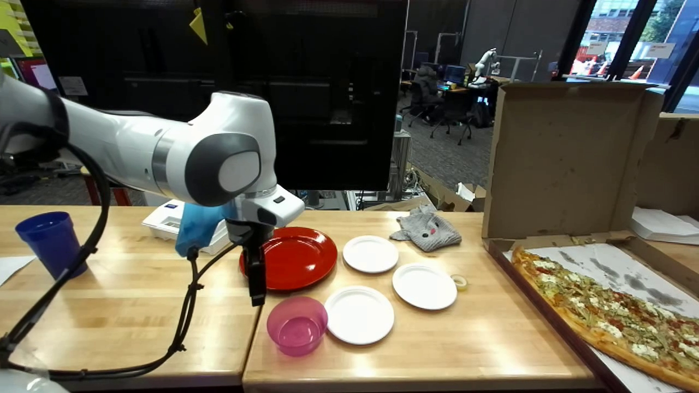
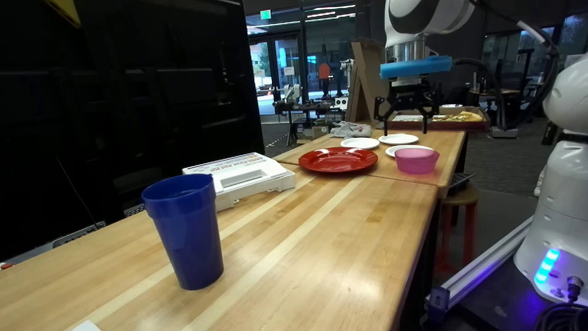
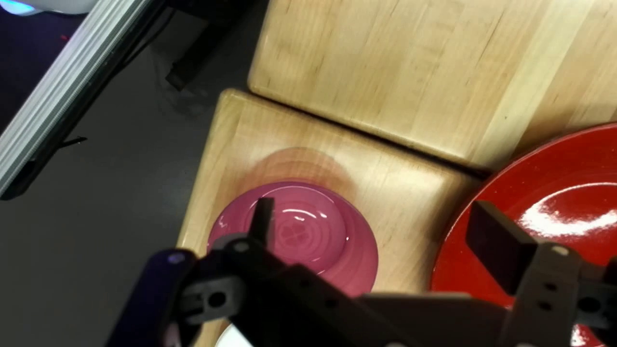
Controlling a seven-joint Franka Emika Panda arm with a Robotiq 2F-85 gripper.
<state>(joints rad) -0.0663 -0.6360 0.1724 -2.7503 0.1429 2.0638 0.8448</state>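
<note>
Fingers [image 3: 501,246] spread wide, the gripper [image 3: 371,209] hung near the pink bowl [image 1: 297,330]; in an exterior view the red plate [image 1: 299,259] lay farther back, white plates [image 1: 359,315] to the right.

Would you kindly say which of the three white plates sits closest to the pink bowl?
In an exterior view, the frontmost white plate, beside the pink bowl; the back white plate and the rightmost white plate lie farther off.

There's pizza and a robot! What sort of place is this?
Probably a robotics lab or workshop, though I can't be certain. A big white robot arm reaches over a wooden table, what looks like another robot arm stands in the background, and there's a lit screen too.
</note>
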